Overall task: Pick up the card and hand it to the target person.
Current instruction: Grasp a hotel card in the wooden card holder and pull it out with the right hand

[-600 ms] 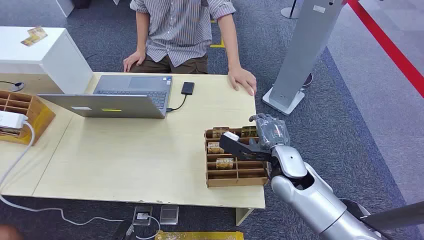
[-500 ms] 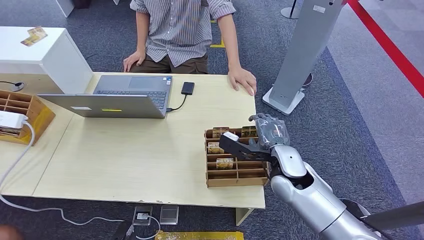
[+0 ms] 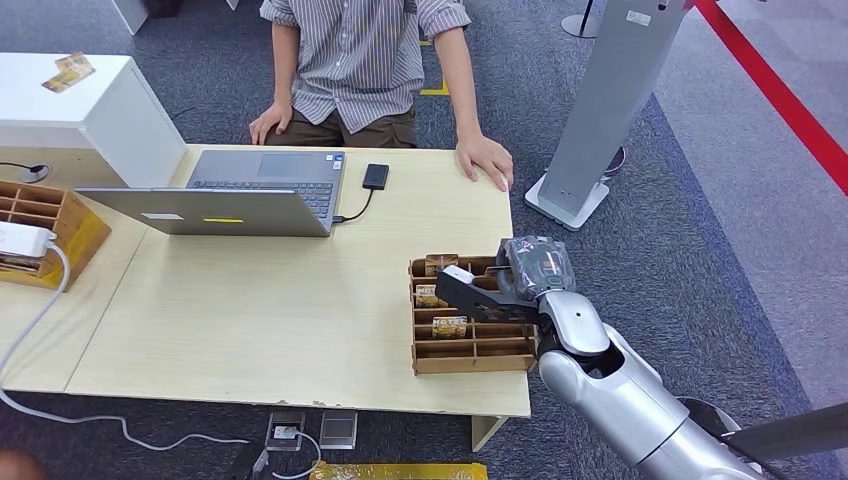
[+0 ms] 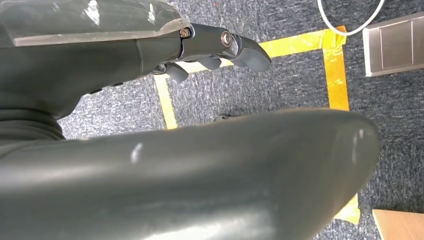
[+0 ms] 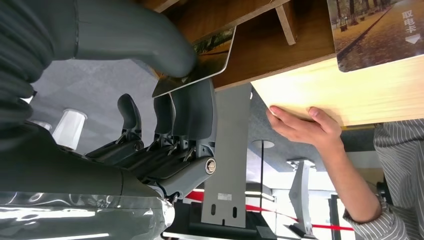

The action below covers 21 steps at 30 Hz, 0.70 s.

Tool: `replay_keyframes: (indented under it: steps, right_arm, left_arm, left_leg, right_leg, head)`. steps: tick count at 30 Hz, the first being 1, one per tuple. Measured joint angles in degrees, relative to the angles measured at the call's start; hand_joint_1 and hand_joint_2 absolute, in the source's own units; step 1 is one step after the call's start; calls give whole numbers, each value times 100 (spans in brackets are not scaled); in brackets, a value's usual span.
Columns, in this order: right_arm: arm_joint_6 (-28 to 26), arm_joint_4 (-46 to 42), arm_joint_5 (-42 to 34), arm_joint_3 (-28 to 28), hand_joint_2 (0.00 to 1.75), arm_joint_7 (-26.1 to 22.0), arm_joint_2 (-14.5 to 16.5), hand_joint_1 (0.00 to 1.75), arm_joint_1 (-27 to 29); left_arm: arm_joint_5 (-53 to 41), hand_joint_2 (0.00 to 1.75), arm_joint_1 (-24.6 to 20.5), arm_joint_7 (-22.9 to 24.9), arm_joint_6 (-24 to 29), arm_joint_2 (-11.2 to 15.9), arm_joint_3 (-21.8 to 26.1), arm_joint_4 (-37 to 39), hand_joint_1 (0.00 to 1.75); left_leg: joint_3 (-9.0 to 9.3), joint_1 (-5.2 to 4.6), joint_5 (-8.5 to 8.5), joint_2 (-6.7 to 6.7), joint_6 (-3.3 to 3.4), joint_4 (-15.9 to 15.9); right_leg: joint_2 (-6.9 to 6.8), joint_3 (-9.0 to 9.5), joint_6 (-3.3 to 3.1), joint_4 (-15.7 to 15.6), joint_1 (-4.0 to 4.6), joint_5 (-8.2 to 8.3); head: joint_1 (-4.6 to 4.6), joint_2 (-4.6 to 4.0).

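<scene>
Over the wooden card rack (image 3: 470, 355) at the table's (image 3: 280, 320) near right corner, the right hand (image 3: 520, 280) pinches a card (image 5: 197, 60) between thumb and fingers (image 5: 187, 112), just above the rack's far compartments; other cards (image 3: 449, 327) lie in its slots; across the table a person (image 3: 365, 60) in a striped shirt sits, one hand (image 3: 487, 160) flat on the far right edge, a laptop (image 3: 240, 195) to the left; the left hand (image 4: 220, 47) hangs above the carpet, fingers loosely curled, holding nothing.

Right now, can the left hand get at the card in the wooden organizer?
Probably not: the left hand hangs low over the carpet, and the right hand already pinches a card at the organizer.
</scene>
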Motion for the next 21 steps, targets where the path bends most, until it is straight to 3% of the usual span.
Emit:
replay_keyframes:
  steps: [10, 12, 16, 21]
  right_arm:
    - [-2, 0, -7, 1, 175, 0, 0, 139, 0]
    - [-2, 0, -7, 1, 175, 0, 0, 152, 0]
    - [-5, -1, -8, 1, 175, 0, 0, 175, -1]
    - [-7, -2, -36, 1, 175, 0, 2, 175, -8]
  left_arm:
    - [0, 0, 0, 5, 4, 0, 0, -1, 0]
    - [-1, 0, 0, 5, 5, 0, 0, -1, 0]
    - [-69, 175, 0, -78, 78, 0, -15, 0, 0]
    - [-139, 175, -2, -190, 178, 0, -38, -1, 0]
  left_leg:
    - [0, 0, 0, 0, 0, 0]
    - [0, 0, 0, 0, 0, 0]
    - [0, 0, 0, 0, 0, 0]
    - [0, 0, 0, 0, 0, 0]
  right_leg:
    - [0, 0, 0, 0, 0, 0]
    - [0, 0, 0, 0, 0, 0]
    - [0, 0, 0, 0, 0, 0]
    - [0, 1, 0, 0, 0, 0]
  head:
    - [-1, 0]
    - [-1, -1]
    - [-1, -1]
    - [-1, 0]
